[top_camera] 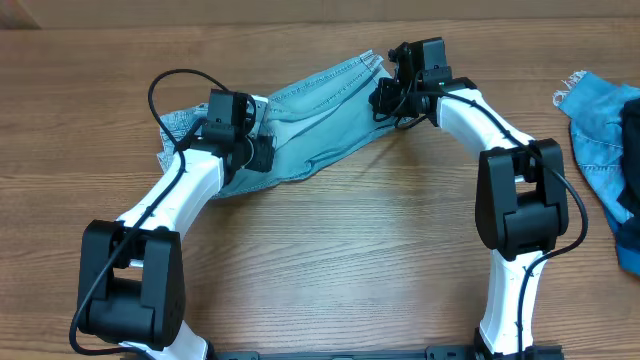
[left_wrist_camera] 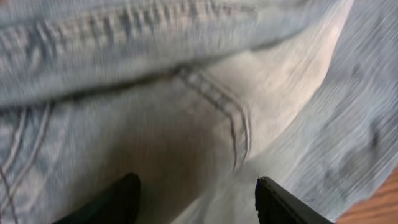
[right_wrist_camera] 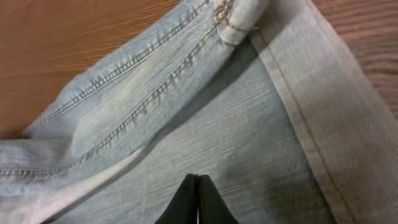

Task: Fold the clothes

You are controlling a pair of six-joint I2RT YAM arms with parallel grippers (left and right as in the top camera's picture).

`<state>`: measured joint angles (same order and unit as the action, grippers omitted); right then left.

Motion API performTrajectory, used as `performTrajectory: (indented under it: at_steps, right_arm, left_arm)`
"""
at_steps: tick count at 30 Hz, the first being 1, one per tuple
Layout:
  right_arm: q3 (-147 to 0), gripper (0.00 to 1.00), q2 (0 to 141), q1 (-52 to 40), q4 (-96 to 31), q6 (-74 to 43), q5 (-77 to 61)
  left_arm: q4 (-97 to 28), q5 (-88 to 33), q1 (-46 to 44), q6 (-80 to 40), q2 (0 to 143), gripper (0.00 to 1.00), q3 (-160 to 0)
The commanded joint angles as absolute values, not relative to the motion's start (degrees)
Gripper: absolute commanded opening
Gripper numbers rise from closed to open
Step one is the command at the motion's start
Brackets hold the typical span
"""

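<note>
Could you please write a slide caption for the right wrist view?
Right claw, shut, over pale denim jeans with stitched seams, on a wooden table.

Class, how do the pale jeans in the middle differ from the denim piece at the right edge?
The pale jeans are light washed blue, the denim piece brighter blue. The jeans lie spread out centrally; the piece sits apart, its edge frayed white. Both are denim.

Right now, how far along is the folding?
Done: the pale light-blue denim jeans look partly doubled over, not a neat stack. In hand: left hand open just above them; right hand shut at the cloth, no fabric visibly pinched. Left: finish that fold; the medium-blue frayed denim piece at far right lies untouched in a heap.
</note>
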<state>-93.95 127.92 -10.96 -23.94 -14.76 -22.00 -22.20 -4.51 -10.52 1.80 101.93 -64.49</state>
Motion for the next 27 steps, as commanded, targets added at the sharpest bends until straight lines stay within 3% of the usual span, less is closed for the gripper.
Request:
performTrajectory:
  at_steps: [1,3,8,15,19,27]
  right_arm:
    - [-93.7,0.04,128.4,-11.0,-24.9,-14.5,-17.1]
    - [-93.7,0.04,129.2,-11.0,-25.6,-14.5,-15.7]
    - [-93.7,0.04,133.0,-10.9,-29.1,-14.5,-12.3]
    - [-93.7,0.04,134.6,-10.7,-40.6,-13.7,-8.4]
    - [-93.7,0.04,134.5,-10.8,-54.0,-21.5,-2.3]
    - [-93.7,0.04,134.0,-10.8,-67.5,-24.3,-1.1]
  left_arm:
    - [-23.9,-5.1,-10.2,0.3,102.2,0.62,-64.7]
    - [-23.9,-10.2,-10.2,-0.9,102.2,0.67,-64.7]
    - [-24.8,-16.2,-10.2,-5.0,99.6,0.67,-67.5]
    - [-31.7,-14.5,-10.1,-5.1,91.0,0.68,-77.4]
    - [-35.9,-9.6,-10.1,-4.3,84.7,0.71,-81.7]
    - [-45.2,-5.1,-10.1,-3.7,78.5,0.74,-81.9]
